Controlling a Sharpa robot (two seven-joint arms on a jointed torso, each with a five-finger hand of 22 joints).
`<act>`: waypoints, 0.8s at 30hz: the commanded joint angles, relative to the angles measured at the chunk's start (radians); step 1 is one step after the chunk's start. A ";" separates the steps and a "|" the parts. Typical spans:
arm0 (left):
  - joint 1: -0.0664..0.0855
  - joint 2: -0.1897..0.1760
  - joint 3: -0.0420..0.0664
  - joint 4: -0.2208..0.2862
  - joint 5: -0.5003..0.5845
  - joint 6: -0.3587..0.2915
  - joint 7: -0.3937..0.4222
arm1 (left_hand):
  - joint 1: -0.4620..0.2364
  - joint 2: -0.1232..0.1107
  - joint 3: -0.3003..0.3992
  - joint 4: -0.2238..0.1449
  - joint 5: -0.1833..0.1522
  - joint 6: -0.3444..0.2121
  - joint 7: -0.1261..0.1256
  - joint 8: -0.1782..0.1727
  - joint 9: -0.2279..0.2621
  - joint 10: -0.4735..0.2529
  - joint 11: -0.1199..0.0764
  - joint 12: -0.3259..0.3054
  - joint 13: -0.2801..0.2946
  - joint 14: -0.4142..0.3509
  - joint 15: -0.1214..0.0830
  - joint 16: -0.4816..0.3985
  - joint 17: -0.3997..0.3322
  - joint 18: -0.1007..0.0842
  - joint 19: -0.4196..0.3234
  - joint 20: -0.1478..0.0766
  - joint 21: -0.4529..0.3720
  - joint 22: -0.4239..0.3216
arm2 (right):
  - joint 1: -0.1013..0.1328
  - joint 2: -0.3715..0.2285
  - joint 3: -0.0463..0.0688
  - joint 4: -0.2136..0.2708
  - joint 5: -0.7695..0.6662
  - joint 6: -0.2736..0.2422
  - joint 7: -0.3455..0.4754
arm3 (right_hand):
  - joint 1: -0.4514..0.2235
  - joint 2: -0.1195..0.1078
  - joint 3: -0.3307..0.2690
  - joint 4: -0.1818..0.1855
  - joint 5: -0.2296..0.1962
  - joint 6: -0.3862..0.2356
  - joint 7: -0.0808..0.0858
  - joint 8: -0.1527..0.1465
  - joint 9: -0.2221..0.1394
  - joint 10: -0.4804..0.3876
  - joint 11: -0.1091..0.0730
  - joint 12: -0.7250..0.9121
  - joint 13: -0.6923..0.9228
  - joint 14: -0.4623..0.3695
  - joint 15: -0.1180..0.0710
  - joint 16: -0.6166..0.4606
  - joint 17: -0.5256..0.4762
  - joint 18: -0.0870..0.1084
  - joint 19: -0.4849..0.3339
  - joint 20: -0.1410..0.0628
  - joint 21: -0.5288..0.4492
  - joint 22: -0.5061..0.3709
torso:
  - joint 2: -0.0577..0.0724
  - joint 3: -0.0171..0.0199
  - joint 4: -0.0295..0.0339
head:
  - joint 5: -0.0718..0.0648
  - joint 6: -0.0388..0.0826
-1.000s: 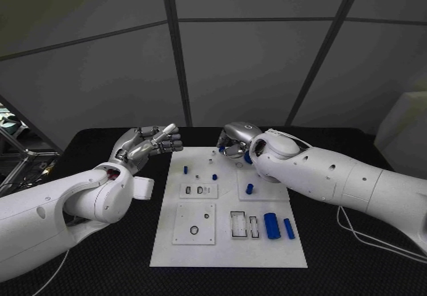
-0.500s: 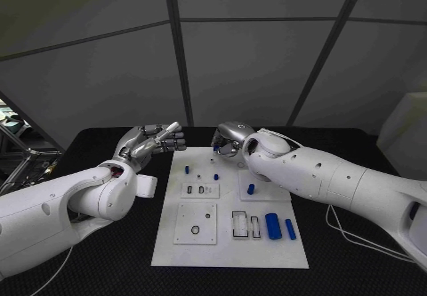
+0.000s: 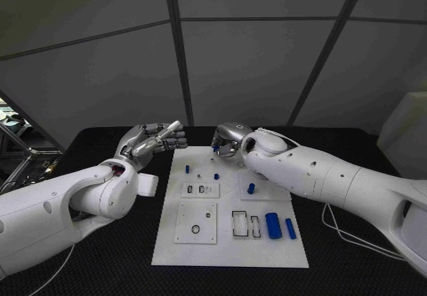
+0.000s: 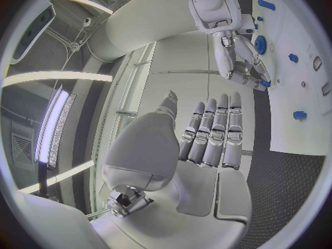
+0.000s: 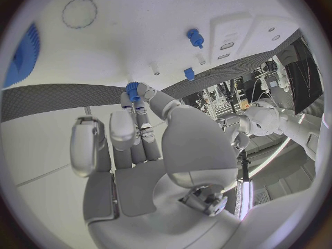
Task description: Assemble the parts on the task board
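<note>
The white task board [image 3: 229, 246] lies in the middle of the black table. My right hand [image 3: 229, 140] hovers over the board's far end and pinches a small blue toothed part [image 5: 133, 87] at its fingertips [image 4: 265, 83]. My left hand [image 3: 151, 140] is raised beside the board's far left corner, its fingers [image 4: 214, 127] stretched out and holding nothing. Two blue pegs [image 3: 187, 168] [image 3: 216, 176] stand in the board's far half, and a blue piece [image 3: 250, 188] sits on its right plate. Two blue cylinders [image 3: 272, 226] [image 3: 290, 228] lie near the right edge.
A black ring [image 3: 195, 229] sits in the near left plate, beside two black-rimmed slots [image 3: 239, 224]. A large blue gear [image 5: 27, 47] lies on the board under my right forearm. A white block [image 3: 148, 184] juts from my left wrist, left of the board.
My right hand has drifted slightly left over the board's far end, still holding the small blue part. The left hand has barely moved.
</note>
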 commanded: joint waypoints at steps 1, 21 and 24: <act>0.002 0.002 0.001 0.001 -0.005 0.012 0.002 | -0.002 0.011 0.001 -0.007 0.006 0.003 0.007 -0.006 -0.001 0.004 0.000 -0.005 -0.001 -0.006 0.002 -0.002 -0.001 -0.028 0.008 0.000 0.003 -0.001 | 0.003 0.007 0.001 -0.009 -0.004 0.027 0.001 | -0.005 -0.007 0.006 0.001 0.006 0.000 0.007 -0.002 -0.002 -0.002 -0.004 0.003 0.001 0.010 -0.005 0.006 -0.001 -0.006 -0.002 0.005 0.001 -0.002 | 0.000 -0.0003 0.0011 | -0.001 -0.001; 0.004 0.006 0.001 -0.001 -0.005 0.013 0.001 | -0.002 0.011 0.001 -0.007 0.006 0.003 0.007 -0.006 -0.001 0.004 0.000 -0.005 -0.001 -0.006 0.002 -0.002 -0.001 -0.028 0.008 0.000 0.003 -0.001 | 0.003 0.034 0.000 -0.040 -0.028 0.026 -0.016 | -0.020 -0.026 0.023 0.002 -0.002 -0.013 0.012 -0.003 -0.003 -0.035 0.004 0.003 -0.001 -0.002 0.002 -0.009 -0.030 0.002 -0.027 0.011 -0.013 -0.036 | 0.000 -0.0003 0.0009 | 0.000 -0.003; 0.004 0.006 0.001 -0.001 -0.005 0.013 0.001 | -0.002 0.011 0.001 -0.007 0.006 0.003 0.007 -0.006 -0.001 0.004 0.000 -0.005 -0.001 -0.006 0.002 -0.002 -0.001 -0.028 0.008 0.000 0.003 -0.001 | 0.003 0.037 0.000 -0.043 -0.029 0.027 -0.021 | -0.022 -0.029 0.027 0.002 -0.004 -0.017 0.014 -0.003 -0.003 -0.044 0.006 0.003 -0.001 -0.004 0.004 -0.011 -0.036 0.003 -0.032 0.013 -0.017 -0.044 | 0.000 -0.0005 0.0014 | -0.001 -0.003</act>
